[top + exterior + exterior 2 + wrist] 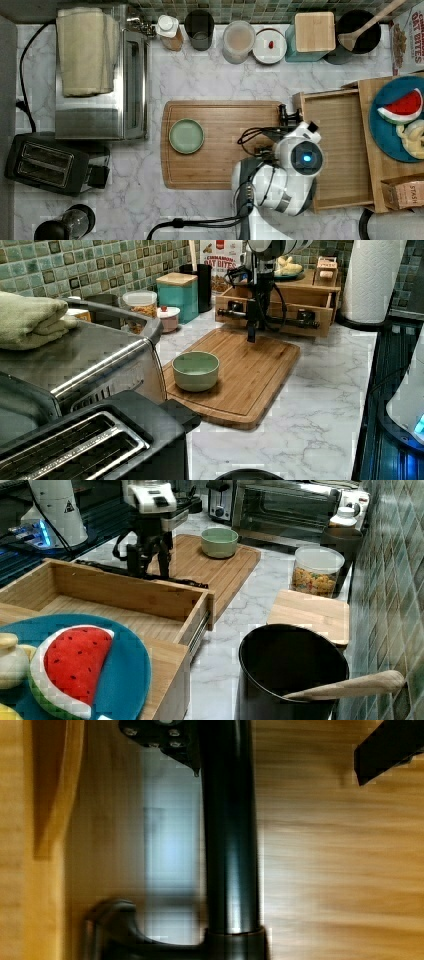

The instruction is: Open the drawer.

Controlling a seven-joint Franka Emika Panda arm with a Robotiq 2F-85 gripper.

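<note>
The light wooden drawer (335,150) stands pulled out from its low wooden cabinet (367,125), and its tray is bare inside (90,607). Its long black bar handle (186,583) runs along the front, next to the cutting board's edge. My gripper (149,566) hangs straight down over the handle, open, with one finger (133,562) on each side of the bar. In the wrist view the bar (230,845) passes close to one finger (165,737), while the other finger (387,750) stands well apart from it. The left view shows the gripper (252,327) in front of the drawer (280,300).
A bamboo cutting board (225,160) with a green bowl (186,135) lies at the top view's left of the drawer. A toaster oven (100,107) and a toaster (47,162) sit further left. Jars and canisters (239,41) line the back wall. A blue plate (385,137) with toy watermelon rests on the cabinet.
</note>
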